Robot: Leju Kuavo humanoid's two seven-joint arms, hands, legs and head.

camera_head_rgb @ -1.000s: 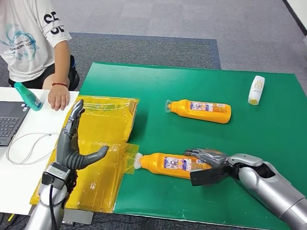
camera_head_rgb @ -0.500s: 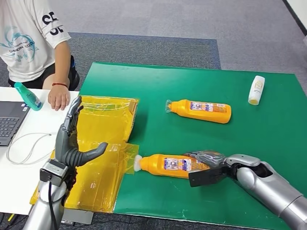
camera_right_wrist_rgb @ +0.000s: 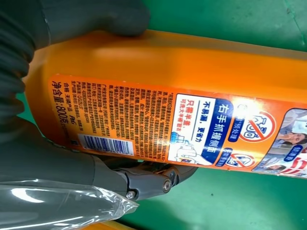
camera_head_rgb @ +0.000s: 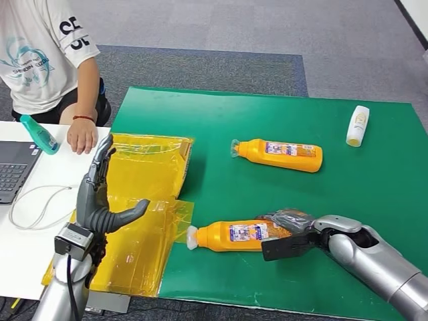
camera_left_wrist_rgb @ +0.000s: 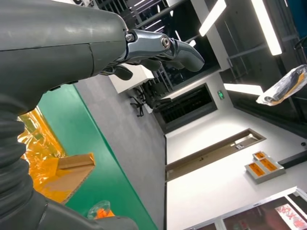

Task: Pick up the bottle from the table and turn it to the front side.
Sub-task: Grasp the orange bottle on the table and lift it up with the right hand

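An orange bottle [camera_head_rgb: 237,235] with a clear cap lies on its side near the front of the green mat [camera_head_rgb: 303,114], cap pointing left. My right hand [camera_head_rgb: 287,231] grips its base end, thumb on one side and fingers on the other. In the right wrist view the bottle [camera_right_wrist_rgb: 181,96] shows its printed label with a barcode, and my fingers [camera_right_wrist_rgb: 145,179] wrap under it. It is still on the mat. My left hand [camera_head_rgb: 101,197] is raised and open over the yellow bag [camera_head_rgb: 146,194], holding nothing.
A second orange bottle [camera_head_rgb: 278,154] lies mid-mat and a small white bottle [camera_head_rgb: 357,125] at the far right. On the white table at left are a laptop [camera_head_rgb: 13,170], a cable [camera_head_rgb: 35,204], a teal bottle [camera_head_rgb: 38,134] and a person's hand [camera_head_rgb: 81,136].
The held bottle's cap end has swung toward the mat's front edge, so it now lies at a slight tilt. My left hand stayed in place.
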